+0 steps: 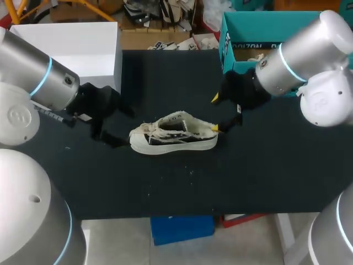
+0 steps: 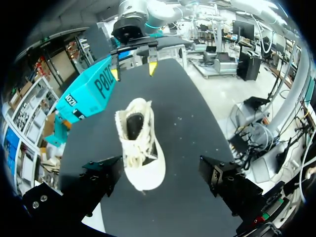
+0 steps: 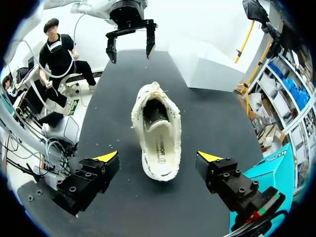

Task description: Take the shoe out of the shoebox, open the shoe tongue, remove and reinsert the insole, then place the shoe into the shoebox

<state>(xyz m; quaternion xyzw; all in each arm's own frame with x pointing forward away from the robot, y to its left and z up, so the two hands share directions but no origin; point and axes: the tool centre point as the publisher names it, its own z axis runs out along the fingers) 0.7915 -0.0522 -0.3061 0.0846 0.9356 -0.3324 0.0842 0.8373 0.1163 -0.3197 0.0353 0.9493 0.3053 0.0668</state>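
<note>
The shoe (image 1: 174,134) rests on the dark counter (image 1: 165,187), out of the teal shoebox (image 1: 259,33), which stands well beyond its heel. The left fingers (image 2: 101,170) gape open near its toe and the right fingers (image 3: 106,158) are spread wide by its heel

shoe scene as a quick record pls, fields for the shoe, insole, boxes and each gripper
shoe: upright on its sole on the black table, outside the shoebox, toe toward the left arm
insole: lying inside the shoe
shoebox: teal, far right of the table, behind the right arm
white box: far left of the table
left gripper: open, at the toe end, holding nothing
right gripper: open, at the heel end, holding nothing
</note>
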